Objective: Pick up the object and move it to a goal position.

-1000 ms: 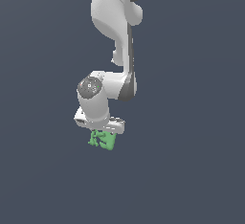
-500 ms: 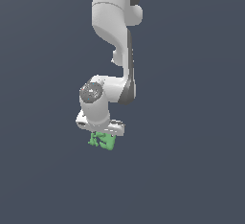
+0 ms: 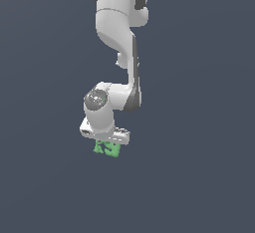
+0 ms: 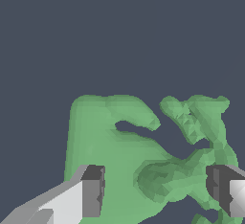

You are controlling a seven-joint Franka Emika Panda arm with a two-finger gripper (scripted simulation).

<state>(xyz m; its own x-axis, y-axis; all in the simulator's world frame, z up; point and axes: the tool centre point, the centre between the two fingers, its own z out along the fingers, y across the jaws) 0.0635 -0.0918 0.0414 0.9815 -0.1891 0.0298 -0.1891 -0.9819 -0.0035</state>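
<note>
The object [image 3: 107, 149] is a small bright green lumpy, irregular shape with dark gaps. It lies directly beneath the white hand of my gripper [image 3: 106, 144] in the exterior view. In the wrist view the object [image 4: 107, 137] fills the lower half of the picture. My gripper [image 4: 153, 192] is open and its two dark-tipped fingers [image 4: 92, 189] stand wide apart in front of the object's two sides. Whether the pads touch the object does not show. In the exterior view the hand hides the fingers.
A flat, plain dark grey-blue surface [image 3: 199, 177] lies all around the object. The white arm [image 3: 119, 33] rises from the hand toward the top of the exterior view.
The wrist and hand have sunk slightly toward the green object. The object has shifted slightly.
</note>
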